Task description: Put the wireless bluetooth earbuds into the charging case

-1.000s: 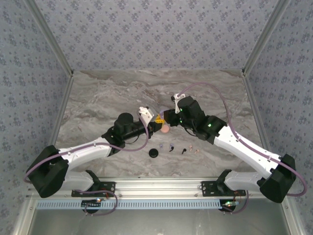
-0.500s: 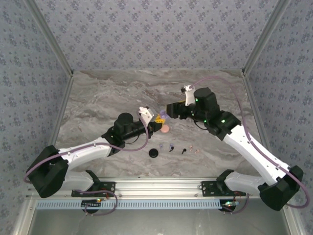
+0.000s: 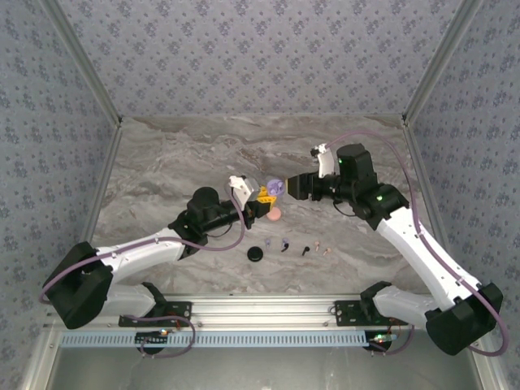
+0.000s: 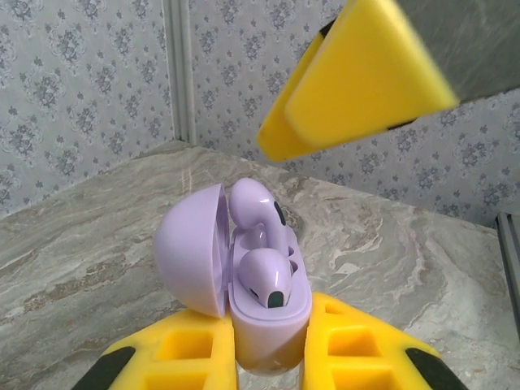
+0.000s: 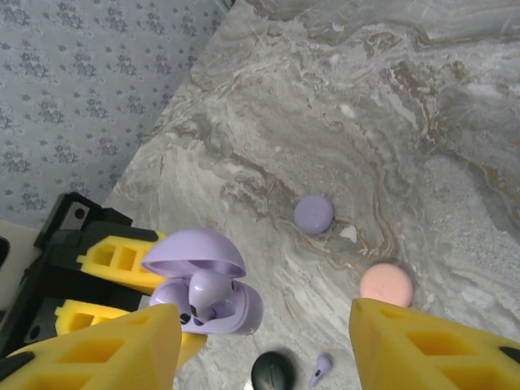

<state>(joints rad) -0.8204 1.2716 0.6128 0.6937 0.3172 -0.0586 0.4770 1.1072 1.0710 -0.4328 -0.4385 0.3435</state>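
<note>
My left gripper (image 4: pixel 272 329) is shut on the base of the lilac charging case (image 4: pixel 268 325), holding it above the table with its lid open. Two lilac earbuds sit in the case: one (image 4: pixel 266 283) lies low in its well, the other (image 4: pixel 253 210) stands higher and tilted. From above, the case (image 3: pixel 275 187) hangs between the left gripper (image 3: pixel 264 195) and the right gripper (image 3: pixel 291 185). My right gripper (image 5: pixel 266 313) is open, its yellow fingers (image 5: pixel 97 349) wide apart with nothing between them, just beside the case (image 5: pixel 211 296). A loose lilac earbud (image 5: pixel 322 368) lies on the table.
On the marble lie a lilac disc (image 5: pixel 314 214), a pink disc (image 5: pixel 386 285) and a black disc (image 5: pixel 272 375). In the top view a lilac earbud (image 3: pixel 283 244), a black one (image 3: pixel 305 250) and a pale pink one (image 3: pixel 325 250) lie in a row right of the black disc (image 3: pixel 257 253).
The right arm has drawn back to the right, away from the case where it was a second ago. The left arm has stayed put with the case.
</note>
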